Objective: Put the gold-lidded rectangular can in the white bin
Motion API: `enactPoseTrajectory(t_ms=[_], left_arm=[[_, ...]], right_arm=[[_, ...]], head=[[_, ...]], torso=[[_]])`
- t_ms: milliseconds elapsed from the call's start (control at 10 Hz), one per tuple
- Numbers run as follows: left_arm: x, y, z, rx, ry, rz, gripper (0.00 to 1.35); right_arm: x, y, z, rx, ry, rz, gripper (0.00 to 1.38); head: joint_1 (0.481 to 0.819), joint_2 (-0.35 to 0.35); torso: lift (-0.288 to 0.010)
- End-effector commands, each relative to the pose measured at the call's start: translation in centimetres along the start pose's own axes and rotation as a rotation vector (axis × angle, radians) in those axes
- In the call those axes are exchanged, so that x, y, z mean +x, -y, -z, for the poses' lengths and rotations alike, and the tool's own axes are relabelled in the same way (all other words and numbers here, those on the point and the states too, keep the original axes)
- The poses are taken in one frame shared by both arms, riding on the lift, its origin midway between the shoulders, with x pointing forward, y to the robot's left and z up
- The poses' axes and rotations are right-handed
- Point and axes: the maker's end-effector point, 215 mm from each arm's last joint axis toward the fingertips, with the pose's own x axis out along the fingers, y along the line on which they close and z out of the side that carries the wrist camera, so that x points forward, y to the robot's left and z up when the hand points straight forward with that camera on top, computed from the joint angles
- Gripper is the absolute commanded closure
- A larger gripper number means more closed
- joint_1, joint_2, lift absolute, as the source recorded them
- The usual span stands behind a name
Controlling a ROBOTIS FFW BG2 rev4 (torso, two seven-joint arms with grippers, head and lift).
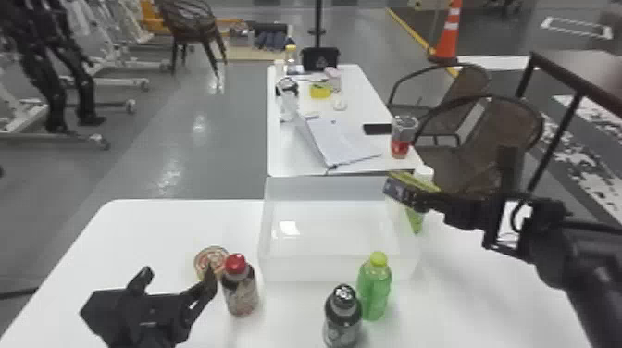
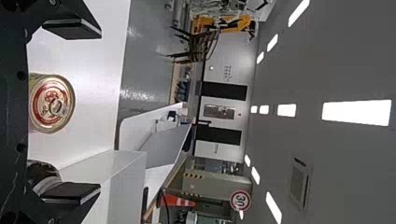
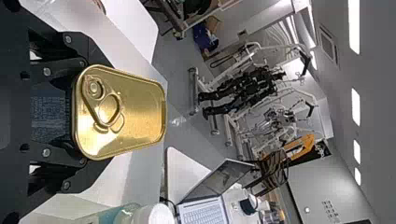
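My right gripper point(image 1: 419, 199) is shut on the gold-lidded can point(image 1: 397, 189), held up in the air around the right wall of the white bin point(image 1: 333, 268). In the right wrist view the can's gold lid point(image 3: 135, 112) with its ring pull faces the camera, and the right gripper point(image 3: 100, 114) has a finger on either side of it. Left of the bin, my left gripper point(image 1: 179, 276) stands open with nothing in it. The left wrist view shows the left gripper point(image 2: 74, 112) with its fingers wide apart.
A round can point(image 1: 210, 260) and a red-capped bottle point(image 1: 239, 289) stand left of the bin. A green bottle point(image 1: 374, 289) and a black bottle point(image 1: 342, 319) are at its front. A white-capped bottle point(image 1: 423, 174) stands by its right side, close to the held can.
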Motion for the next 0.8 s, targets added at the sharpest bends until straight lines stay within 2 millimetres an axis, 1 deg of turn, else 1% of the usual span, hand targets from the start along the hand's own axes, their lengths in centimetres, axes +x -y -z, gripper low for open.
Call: enactPoseTrajectory(t_ms=[0,200,300,400,500,600,700], left_arm=[[0.0,0.1,0.0,-0.002,0.000,0.001,0.14],[0.1,0.1,0.0,-0.002,0.001,0.001,0.14],[0.1,0.2,-0.1,-0.003,0.003,0.002,0.14],[0.2,0.2,-0.1,-0.003,0.004,0.002,0.14],[0.2,0.2,-0.2,-0.003,0.006,0.002,0.14],[0.1,0.2,-0.1,-0.004,0.004,0.002,0.14],[0.1,0.2,-0.1,-0.004,0.004,0.002,0.14]], right_arm=[[0.3,0.4,0.6,0.024,-0.015,-0.009,1.25],[1.0,0.3,2.7,0.070,-0.043,-0.033,1.25],[1.3,0.1,3.4,0.090,-0.049,-0.048,1.18],[1.5,0.1,3.8,0.098,-0.051,-0.055,0.89],[1.6,0.0,3.7,0.096,-0.040,-0.060,0.47],[1.6,-0.1,3.2,0.087,-0.027,-0.062,0.13],[1.7,-0.2,2.7,0.076,-0.013,-0.065,0.05]], head=[[0.549,0.000],[0.549,0.000],[0.549,0.000],[0.549,0.000],[0.549,0.000],[0.549,0.000],[0.549,0.000]], torso=[[-0.100],[-0.100],[-0.100],[-0.100],[-0.100],[-0.100],[-0.100]])
